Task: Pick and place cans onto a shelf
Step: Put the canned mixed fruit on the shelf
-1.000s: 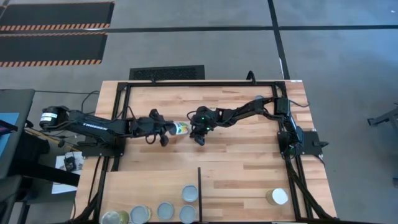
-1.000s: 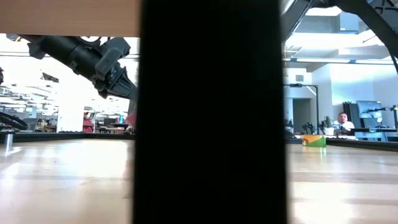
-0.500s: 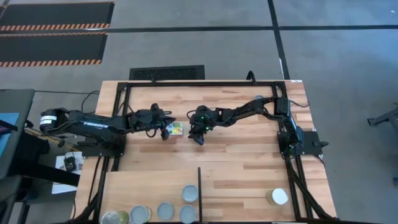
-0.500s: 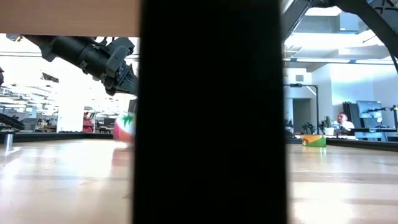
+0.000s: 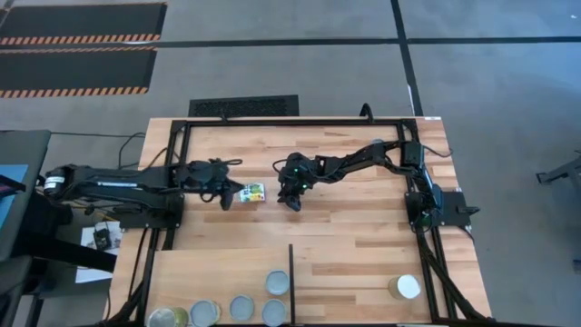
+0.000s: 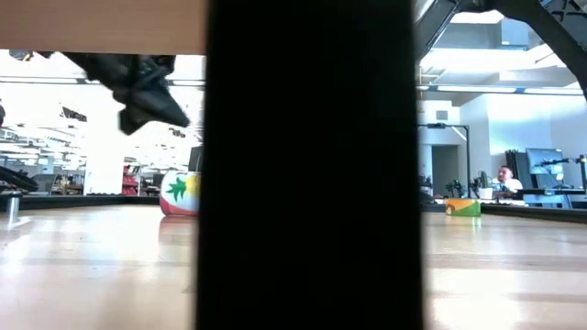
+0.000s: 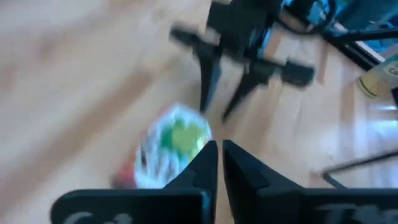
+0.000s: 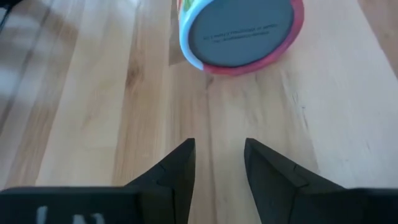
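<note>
We count eight cans in the high view. One can [image 5: 253,192] lies on its side on the plank-striped wooden bench [image 5: 363,227], free, between the two pincers near the bench centre; its label is white with green, yellow and red, and the right wrist view shows its flat grey round end [image 8: 239,28] with a red rim. Five cans stand on the left compartment of the shelf [image 5: 218,268], a smooth pale panel at 6 o'clock: silvery-grey tops at [image 5: 277,282], [image 5: 241,307], [image 5: 273,312] and [image 5: 205,313], plus a yellowish one at the corner [image 5: 167,319]. A thin dark upright divider [image 5: 290,282] splits the shelf. One wider white-topped can [image 5: 407,288] stands alone in the right compartment.

Left pincer [image 5: 227,193] sits just at 9 o'clock of the lying can, apart from it; its own wrist view shows the fingers nearly closed on nothing. Right pincer [image 5: 290,198] is just at 3 o'clock of that can, fingers [image 8: 177,168] parted, empty, low over the bench.

In the low view a broad dark upright fills the middle.
</note>
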Available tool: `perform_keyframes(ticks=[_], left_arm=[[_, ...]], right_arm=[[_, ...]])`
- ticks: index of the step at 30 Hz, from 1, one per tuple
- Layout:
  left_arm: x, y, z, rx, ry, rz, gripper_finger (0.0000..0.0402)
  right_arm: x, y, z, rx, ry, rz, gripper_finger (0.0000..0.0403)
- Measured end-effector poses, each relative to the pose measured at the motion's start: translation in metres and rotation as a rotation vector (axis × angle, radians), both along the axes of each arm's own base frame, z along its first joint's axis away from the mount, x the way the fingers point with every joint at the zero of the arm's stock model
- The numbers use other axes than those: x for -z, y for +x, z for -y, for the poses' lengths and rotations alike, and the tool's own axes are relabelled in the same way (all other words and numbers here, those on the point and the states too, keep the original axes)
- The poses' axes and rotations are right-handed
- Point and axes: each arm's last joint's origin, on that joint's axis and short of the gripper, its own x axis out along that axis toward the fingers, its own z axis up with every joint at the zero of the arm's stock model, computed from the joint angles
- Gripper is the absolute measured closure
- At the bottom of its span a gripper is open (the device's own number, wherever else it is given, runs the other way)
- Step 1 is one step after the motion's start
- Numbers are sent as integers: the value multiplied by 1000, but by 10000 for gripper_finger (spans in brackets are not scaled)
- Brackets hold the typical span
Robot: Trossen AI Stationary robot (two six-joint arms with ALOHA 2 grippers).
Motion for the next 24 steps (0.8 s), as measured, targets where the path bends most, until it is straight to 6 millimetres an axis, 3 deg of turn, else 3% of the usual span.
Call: perform_keyframes(ticks=[6,11,15,24], left_arm=[[15,-18,8,-153,-173,-182,328],[23,-10,8,-154,-203,-116,261],[33,-10,4,-211,-229,-188,223],[43,9,1,-188,-166,-174,213]], right_arm=[[-1,1,0,-13,-16,17,242],[-1,2,-3,-30,-32,31,242],[-2,2,-5,-38,-34,33,242],[-3,4,-7,-53,-50,52,242]])
